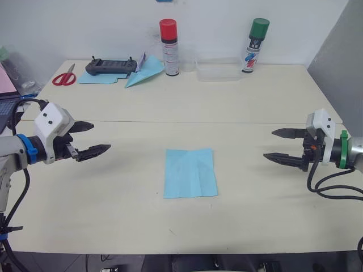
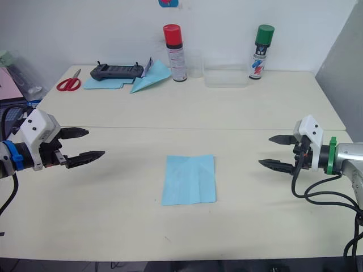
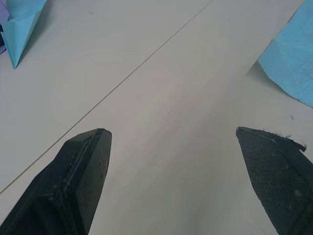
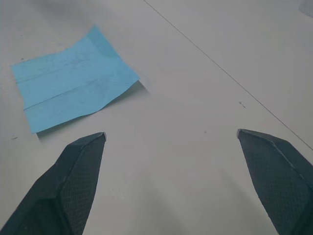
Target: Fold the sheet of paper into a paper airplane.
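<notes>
**Creased blue sheet lies flat between two released grippers**

The sheet of paper (image 1: pixel 190 173), light blue with crease lines, lies flat on the near half of the cream table (image 1: pixel 238 102), about midway between the arms and touched by neither. The left gripper (image 1: pixel 96 137) hovers well to its left, fingers spread and holding nothing. The right gripper (image 1: pixel 274 144) hovers well to its right, likewise spread and holding nothing, its tips turned toward the sheet.

Along the far edge stand a red-capped spray can (image 1: pixel 169 47), a clear plastic container (image 1: pixel 218 69) and a green-capped spray can (image 1: pixel 254 45). Left of the red-capped can lie a teal paper dart (image 1: pixel 144 72), a black handheld controller (image 1: pixel 111 67) on blue sheets, and red-handled scissors (image 1: pixel 64 76).
</notes>
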